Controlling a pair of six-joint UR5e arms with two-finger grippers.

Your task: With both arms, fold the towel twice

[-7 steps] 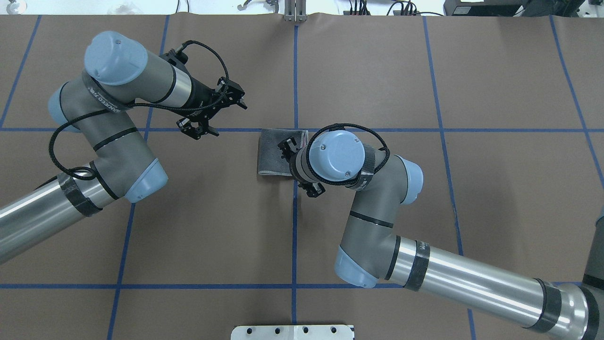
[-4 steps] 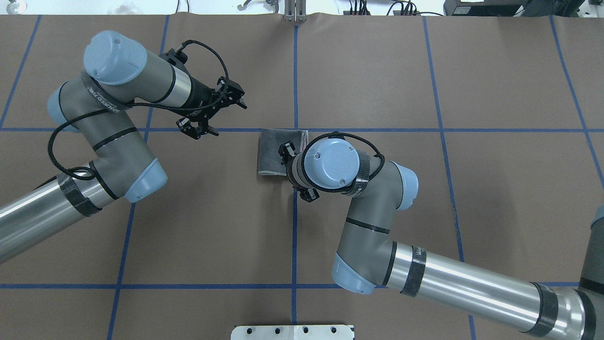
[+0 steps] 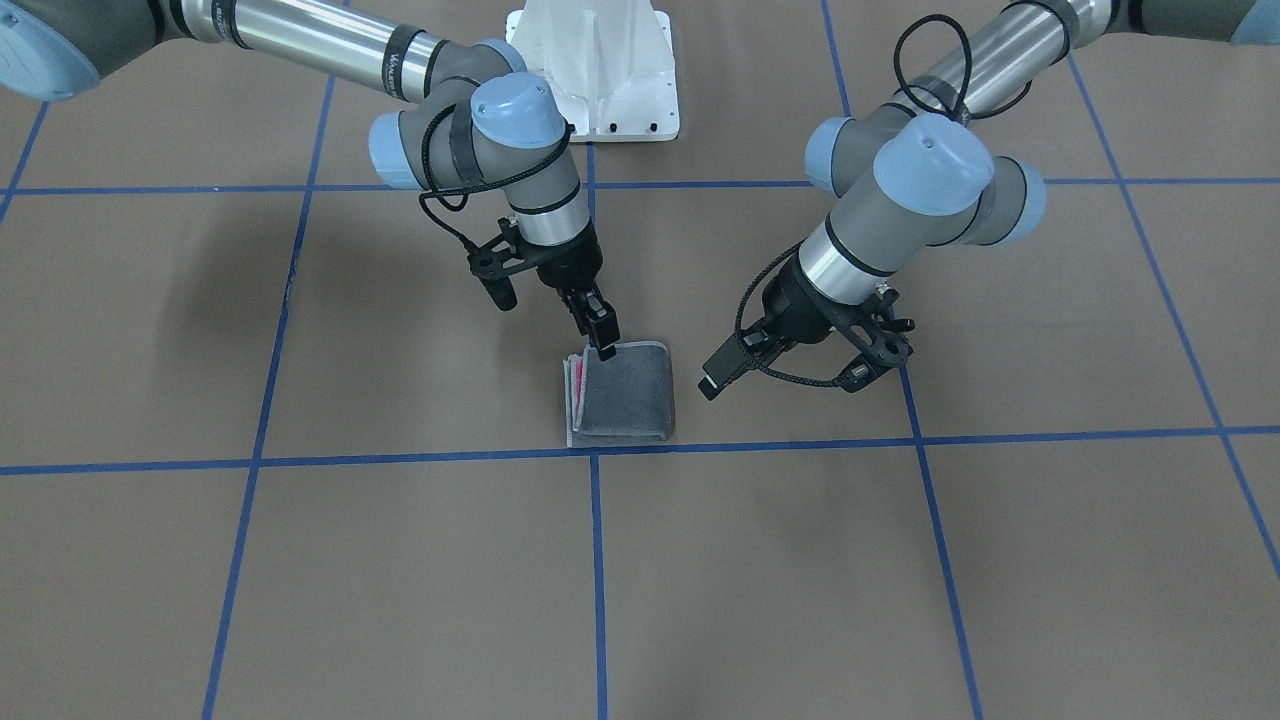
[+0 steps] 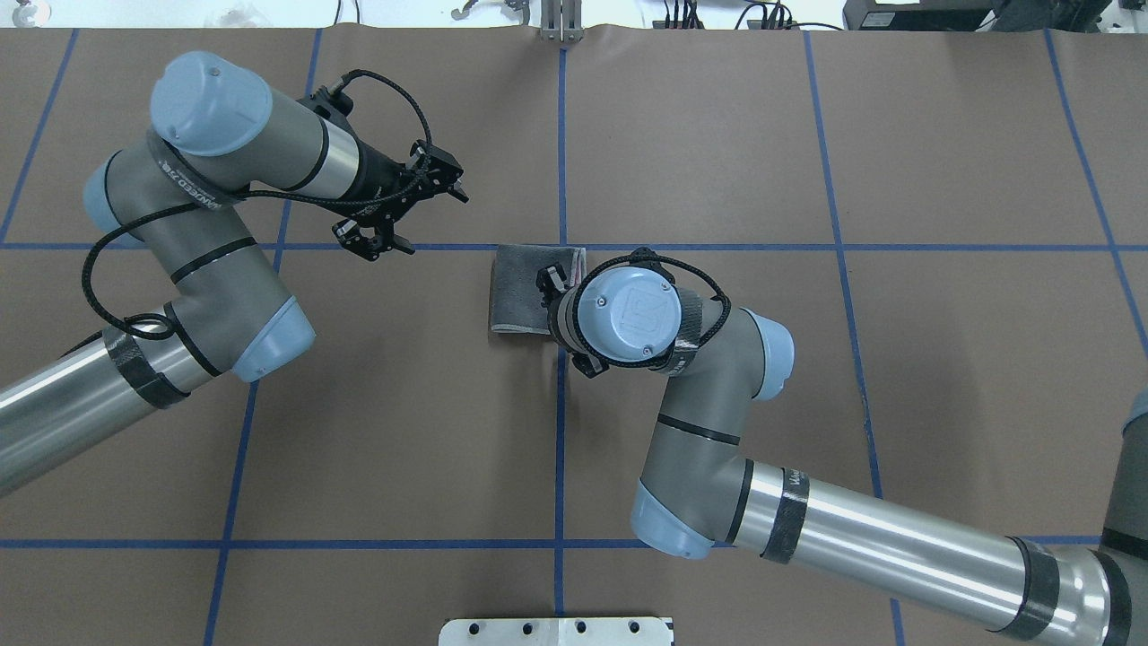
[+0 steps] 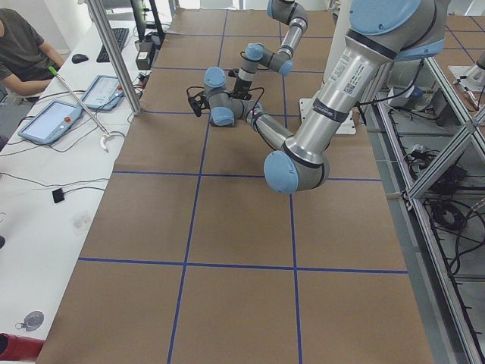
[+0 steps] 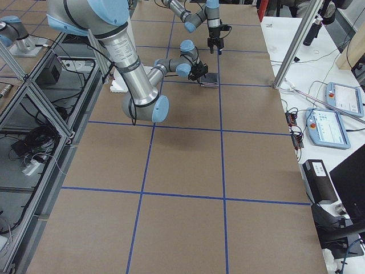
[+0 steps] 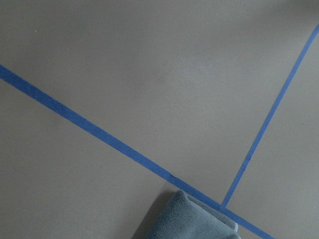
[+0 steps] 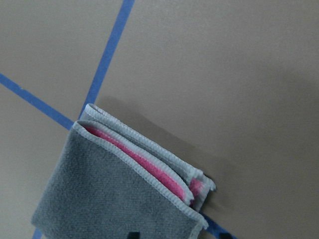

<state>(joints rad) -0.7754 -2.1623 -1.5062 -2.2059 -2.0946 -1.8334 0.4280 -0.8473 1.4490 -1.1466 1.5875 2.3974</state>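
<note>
The towel [image 4: 516,287] lies flat at the table's middle, folded into a small rectangle, dark grey face up [image 3: 630,400]. Its stacked hems and a pink inner layer show in the right wrist view [image 8: 149,169]. My right gripper [image 3: 603,345] points down with its fingers partly closed, and its tip meets the towel's top at the corner nearest the robot. In the overhead view the wrist hides most of it. My left gripper [image 4: 435,224] hangs open and empty above bare table, left of the towel [image 3: 880,360]. The left wrist view catches only a towel corner [image 7: 189,221].
Brown paper with blue tape lines [image 4: 560,152] covers the table. The white pedestal base [image 3: 600,70] stands at the robot's side. A side bench holds tablets [image 5: 53,121], and a person [image 5: 23,45] sits there.
My right gripper has partly closed, still over the towel. The left arm has barely moved. The towel has not moved.
</note>
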